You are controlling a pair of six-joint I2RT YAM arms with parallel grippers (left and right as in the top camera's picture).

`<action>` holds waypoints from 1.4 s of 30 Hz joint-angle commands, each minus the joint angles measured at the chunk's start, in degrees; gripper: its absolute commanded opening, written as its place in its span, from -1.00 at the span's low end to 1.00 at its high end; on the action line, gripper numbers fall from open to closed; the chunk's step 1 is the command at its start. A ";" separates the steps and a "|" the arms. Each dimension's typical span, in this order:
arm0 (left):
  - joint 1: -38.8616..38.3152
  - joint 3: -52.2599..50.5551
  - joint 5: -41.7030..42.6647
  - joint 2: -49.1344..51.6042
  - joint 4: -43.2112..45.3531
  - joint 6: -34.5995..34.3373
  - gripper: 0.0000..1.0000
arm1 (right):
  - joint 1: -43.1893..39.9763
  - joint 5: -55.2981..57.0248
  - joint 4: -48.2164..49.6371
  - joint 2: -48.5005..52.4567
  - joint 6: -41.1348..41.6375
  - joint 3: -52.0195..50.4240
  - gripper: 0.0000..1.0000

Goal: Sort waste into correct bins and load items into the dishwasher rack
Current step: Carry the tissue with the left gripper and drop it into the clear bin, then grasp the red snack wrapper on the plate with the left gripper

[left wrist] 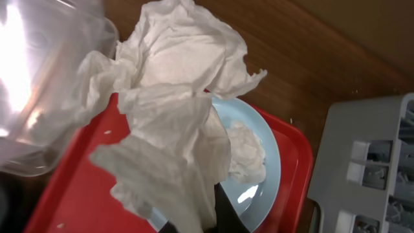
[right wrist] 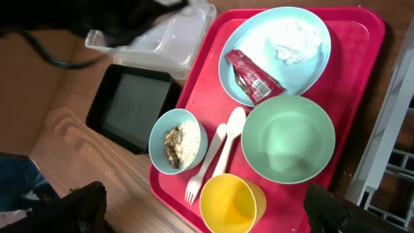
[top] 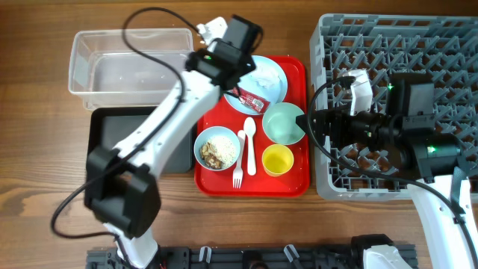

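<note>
- The clear tub (top: 127, 56) sits leftmost, ready for waste.
- My left fingers (left wrist: 228, 217) clamp the tissue (left wrist: 174, 116), held above the plate (left wrist: 262, 152) for swinging tubward.
- My right fingers (right wrist: 81, 207) gape wide beside the mint bowl (top: 284, 123).

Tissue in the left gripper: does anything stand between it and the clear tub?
Nothing visible does. The crumpled tissue hangs from the left gripper right beside the clear tub, whose open top shows no lid.
</note>
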 commanded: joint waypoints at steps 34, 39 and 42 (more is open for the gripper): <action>9.84 0.33 14.19 1.20 -5.46 3.67 0.67 | -0.13 0.50 -0.04 0.48 0.55 1.31 0.99; 2.27 0.31 8.20 5.40 -4.04 -3.65 0.68 | -0.13 0.50 -0.35 0.48 0.55 1.31 0.99; -0.22 0.31 8.22 8.94 -1.22 -4.74 0.65 | -0.13 0.48 -0.50 0.48 0.55 1.31 0.99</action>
